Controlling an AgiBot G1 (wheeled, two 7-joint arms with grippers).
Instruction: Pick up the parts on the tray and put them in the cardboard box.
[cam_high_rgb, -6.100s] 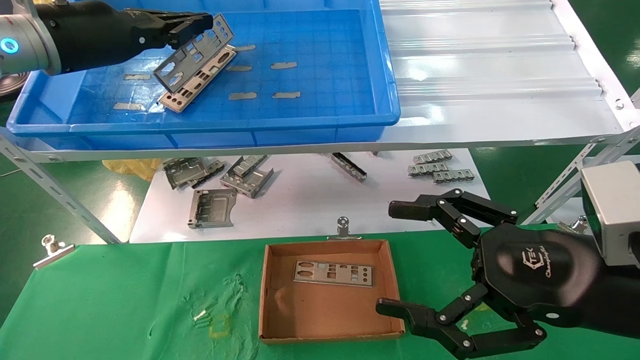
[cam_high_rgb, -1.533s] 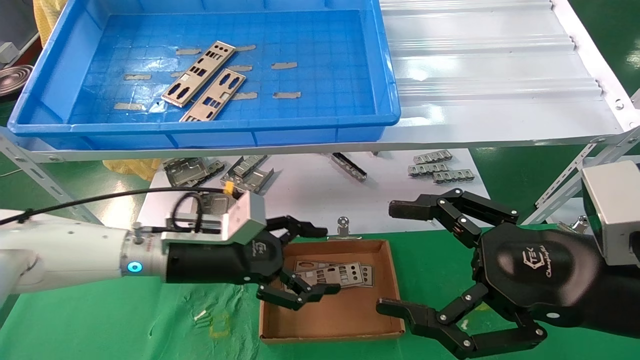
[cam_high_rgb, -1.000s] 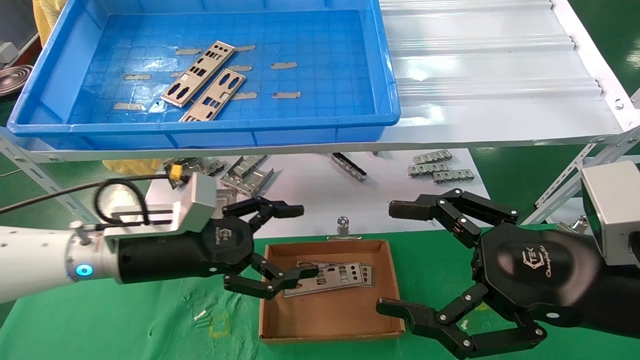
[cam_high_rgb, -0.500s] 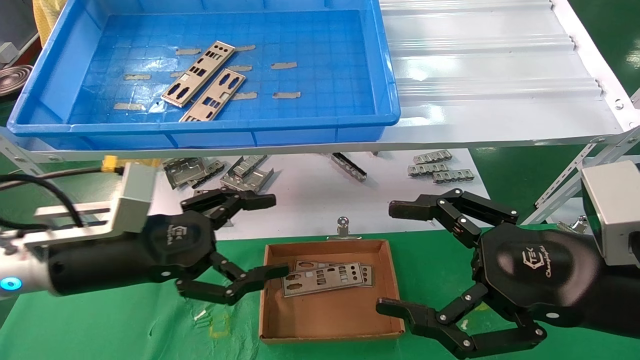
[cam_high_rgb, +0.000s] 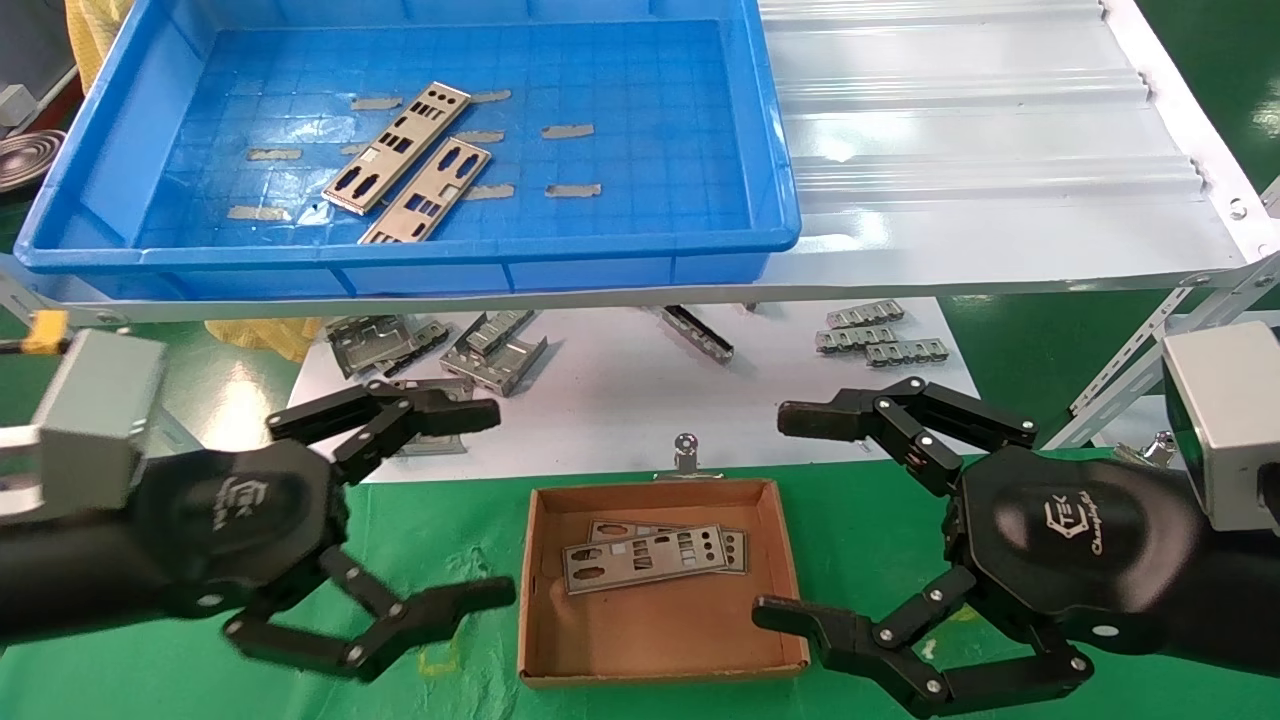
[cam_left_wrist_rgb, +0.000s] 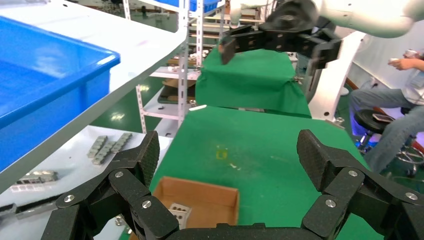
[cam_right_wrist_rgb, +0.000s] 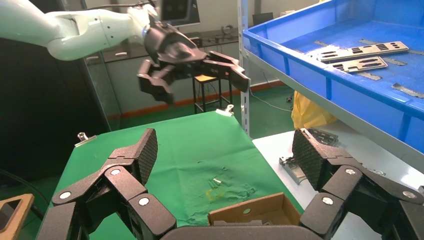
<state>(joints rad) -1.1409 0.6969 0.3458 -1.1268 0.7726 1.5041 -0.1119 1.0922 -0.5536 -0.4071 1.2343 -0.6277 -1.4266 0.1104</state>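
So the left gripper (cam_high_rgb: 470, 505) has its fingers spread wide and released, nothing between them, and it's backed off to the left of the cardboard box (cam_high_rgb: 655, 655) now, whereas half a second ago its lower finger was still poking over the box's left wall right by the plates. Six seconds back that same gripper was up in the tray pinching a plate, and the box only had one in it. Now two parts (cam_high_rgb: 650, 553) lie overlapped in the box, toward its far half, the top one a bit skewed, with bare cardboard floor on the near side. The right gripper (cam_high_rgb: 790, 515) hasn't budged, fingers open and empty, parked just right of the box with its lower finger close to the box's near right corner. Two more plates (cam_high_rgb: 412, 160) sit side by side in the blue tray (cam_high_rgb: 770, 150), left of centre, close to the near wall, lots of bare floor to their right. The tray sits on a white corrugated sheet (cam_high_rgb: 980, 150). On the green tabletop (cam_high_rgb: 200, 520) there's free room left of the box, and grey brackets (cam_high_rgb: 480, 350) lie on the white surface behind it
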